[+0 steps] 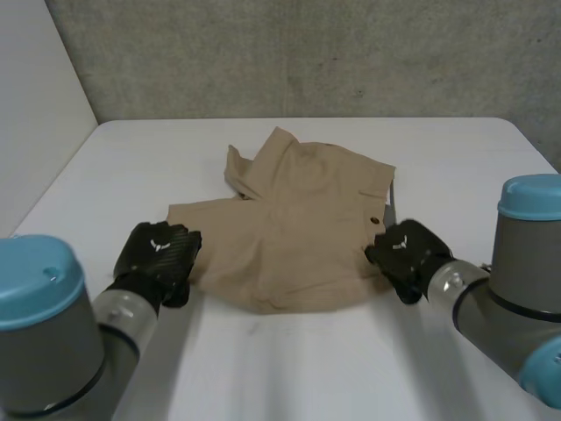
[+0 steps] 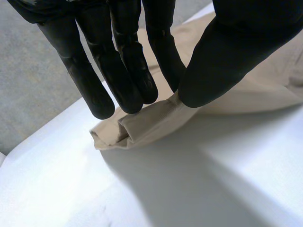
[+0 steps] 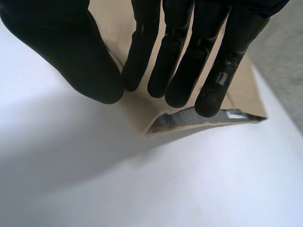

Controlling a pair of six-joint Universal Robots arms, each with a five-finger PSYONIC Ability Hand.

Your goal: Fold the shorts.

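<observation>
Tan shorts (image 1: 289,219) pinched at both sides — lying mid-surface (image 1: 289,368).
The left robot hand (image 1: 158,250) nips the shorts' left edge between thumb and fingers (image 2: 118,71). The right robot hand (image 1: 405,250) clamps the shorts' right edge the same way — the cloth there is raised a little and gapes open.

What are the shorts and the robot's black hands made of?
The shorts look like matte tan woven cotton: soft creases, a folded hem. The left hand and right hand seem hard black plastic or rubber, faintly glossy.
</observation>
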